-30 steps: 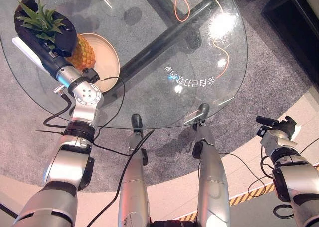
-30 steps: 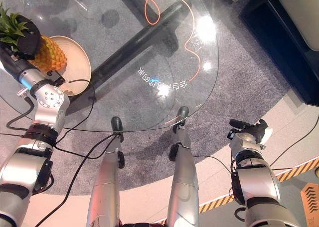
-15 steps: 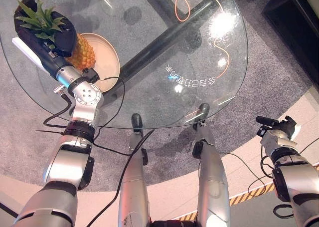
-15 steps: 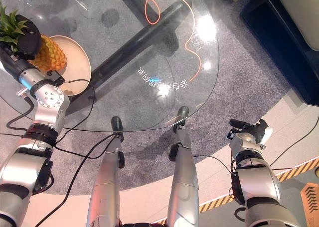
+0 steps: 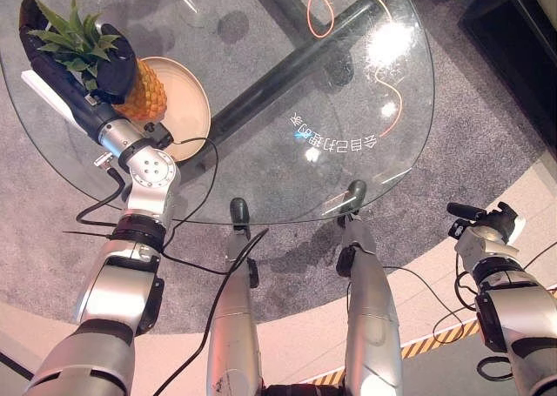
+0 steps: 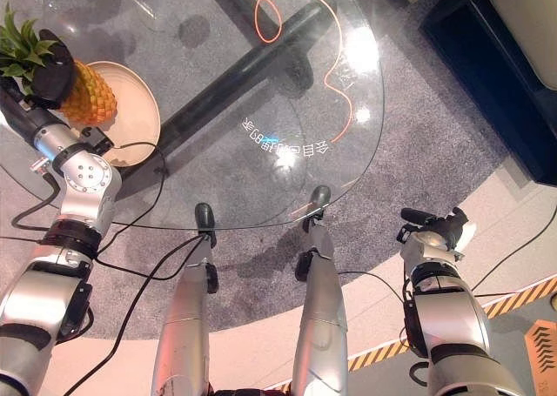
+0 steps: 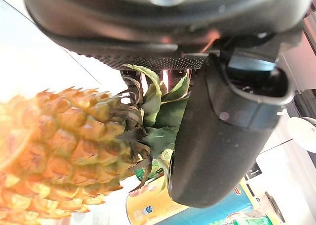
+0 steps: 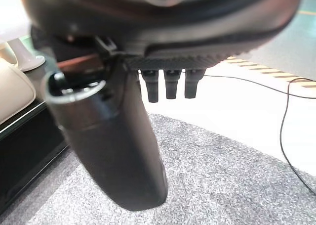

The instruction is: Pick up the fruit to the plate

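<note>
A pineapple (image 5: 150,93) with a green crown stands upright on the tan plate (image 5: 190,109) at the far left of the round glass table. My left hand (image 5: 111,65) is at the crown. Its fingers reach straight up behind the leaves and its thumb (image 7: 217,136) lies beside them, so the hand is open around the crown. The left wrist view has the orange fruit body (image 7: 59,136) close up. My right hand (image 5: 489,226) hangs open and idle off the table's near right, holding nothing.
The glass table's edge (image 5: 287,215) curves just in front of me. A dark beam (image 5: 287,65) and an orange cable (image 5: 392,91) show through the glass on the grey carpet. A yellow and blue can (image 7: 148,210) stands past the pineapple.
My left hand's fingers have straightened from a curl round the pineapple's crown. The pineapple stays upright on the plate. The right hand has not moved.
</note>
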